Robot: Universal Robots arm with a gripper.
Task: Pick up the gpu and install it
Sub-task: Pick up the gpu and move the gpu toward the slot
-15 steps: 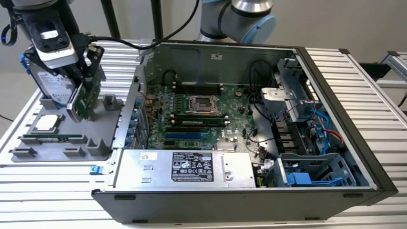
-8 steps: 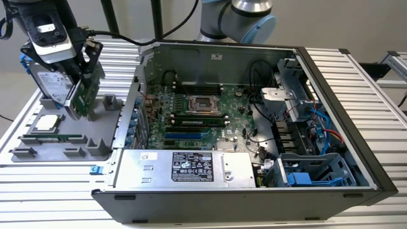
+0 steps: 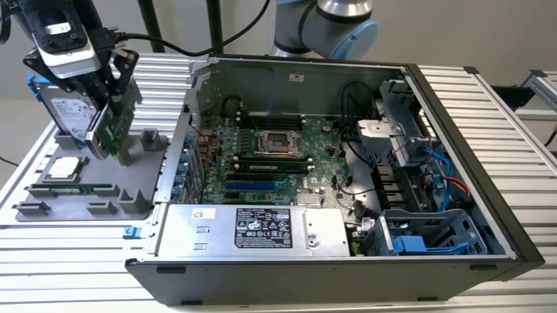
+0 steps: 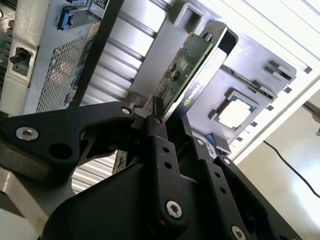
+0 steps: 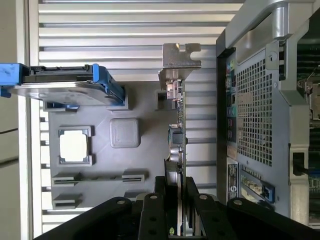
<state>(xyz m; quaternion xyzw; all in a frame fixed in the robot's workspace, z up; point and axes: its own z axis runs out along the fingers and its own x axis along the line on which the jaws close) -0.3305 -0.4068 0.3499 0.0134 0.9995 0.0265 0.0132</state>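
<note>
1. End effector (image 3: 111, 103) is closed on the gpu (image 3: 113, 130), its black fingers (image 4: 159, 150) pinching the card from both faces near one edge.
2. Gpu stands on edge, a little tilted in the exterior view, with the green board on one face and the silver bracket (image 5: 178, 60) at the end away from the grip.
3. Card hangs over the grey tray (image 3: 87, 195) at the exterior view's left, outside the case (image 3: 348, 274). I cannot tell whether its lower edge touches the tray.
4. Tray sits on the ribbed worktop (image 3: 70, 261), just beside the case.
5. Hard drive (image 3: 68, 114) in a blue frame stands upright in the tray, just beside the gpu, on the side away from the case.
6. Cpu (image 3: 65, 168) lies flat in a tray pocket near the drive, and a memory stick (image 3: 74, 190) stands on its long edge in a slot just beside it.
7. Case lies on its side, opened, with the motherboard (image 3: 261, 156) showing and a power supply (image 3: 252, 228) along its near wall.
8. Arm (image 3: 335, 26) rises behind the case.
</note>
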